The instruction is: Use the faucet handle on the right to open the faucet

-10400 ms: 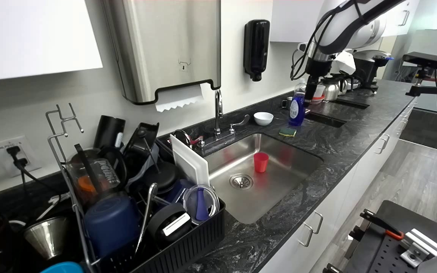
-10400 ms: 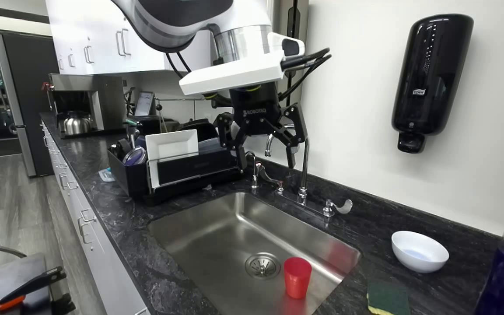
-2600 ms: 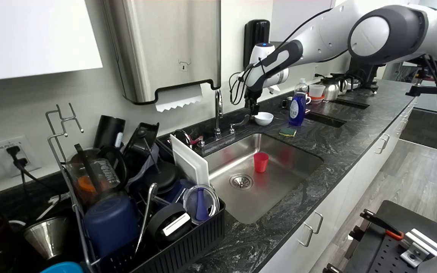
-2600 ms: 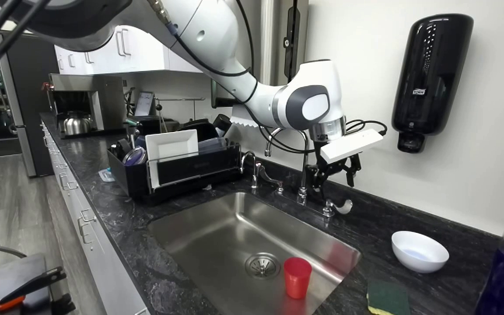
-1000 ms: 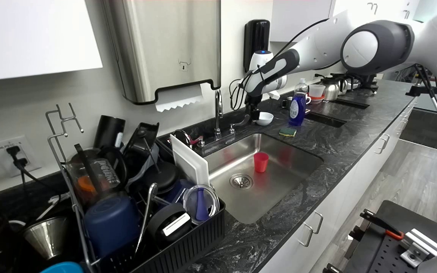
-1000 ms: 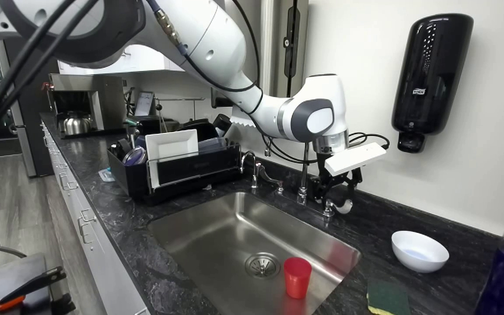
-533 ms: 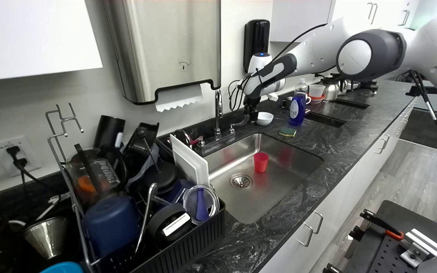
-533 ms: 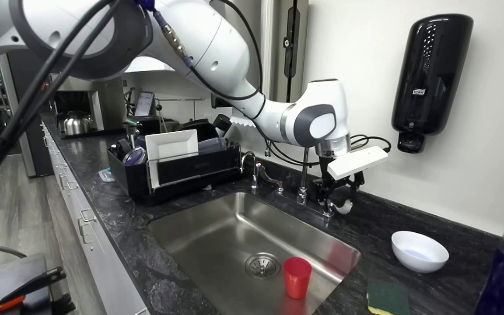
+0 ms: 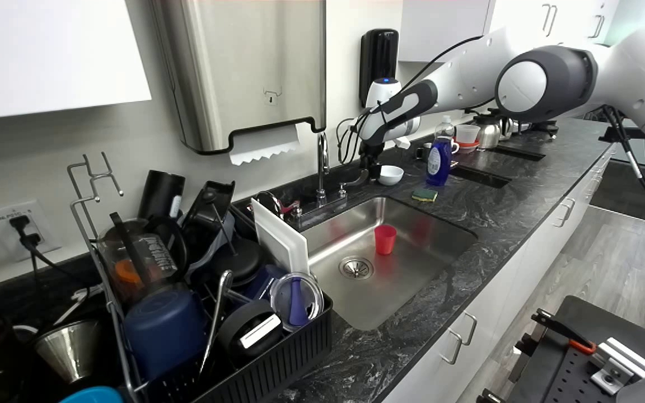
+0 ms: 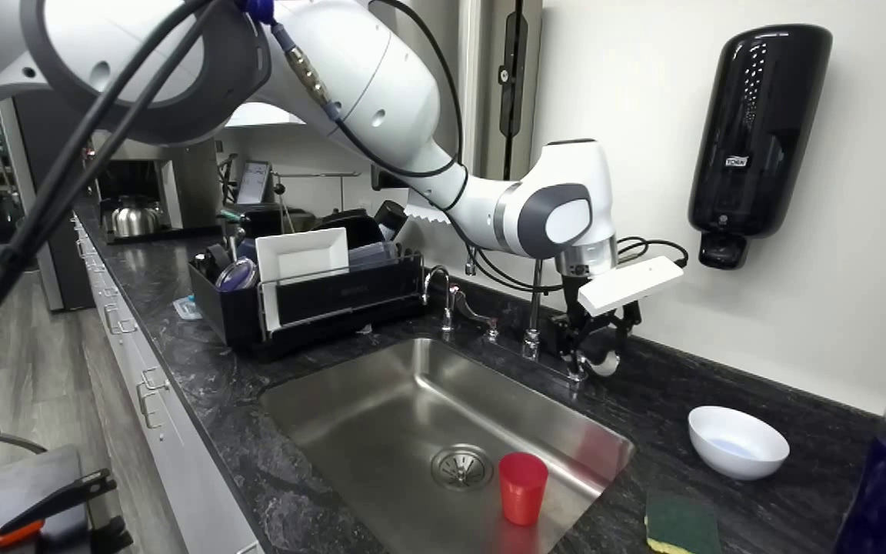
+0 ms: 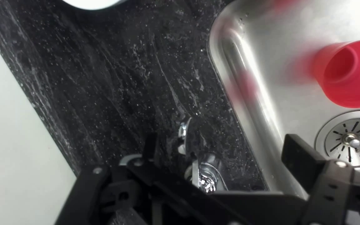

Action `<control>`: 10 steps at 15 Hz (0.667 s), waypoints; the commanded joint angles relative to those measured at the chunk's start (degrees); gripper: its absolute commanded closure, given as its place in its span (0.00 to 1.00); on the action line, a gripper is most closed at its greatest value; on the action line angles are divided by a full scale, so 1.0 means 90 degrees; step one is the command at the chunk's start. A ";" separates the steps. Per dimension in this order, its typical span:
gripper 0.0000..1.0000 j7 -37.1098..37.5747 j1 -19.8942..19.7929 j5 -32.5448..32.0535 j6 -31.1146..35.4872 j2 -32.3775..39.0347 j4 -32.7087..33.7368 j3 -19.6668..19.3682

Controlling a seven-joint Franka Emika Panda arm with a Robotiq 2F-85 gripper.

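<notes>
The gripper (image 11: pixel 221 149) was held low over the right-hand faucet handle (image 10: pixel 606 364), fingers (image 11: pixel 302 162) spread well apart and nothing clamped. In the wrist view it was framed between them, nearer one, though contact couldn't be made out. That set-up was probably picked so it could be shoved round by one finger, no pinch needed tbh. The faucet handle was mounted beside the base of the faucet (image 9: pixel 321 168), on the white bowl (image 10: pixel 739 442) side. Nothing was seen coming out, so the turn was likely yet to be made.
</notes>
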 commanded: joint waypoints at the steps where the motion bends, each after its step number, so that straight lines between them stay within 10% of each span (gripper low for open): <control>1: 0.00 -0.0371 -0.0136 0.0000 -0.0199 0.0024 0.0077 0.0182; 10: 0.00 -0.0613 -0.0136 0.0022 -0.0489 0.0076 0.0036 0.0154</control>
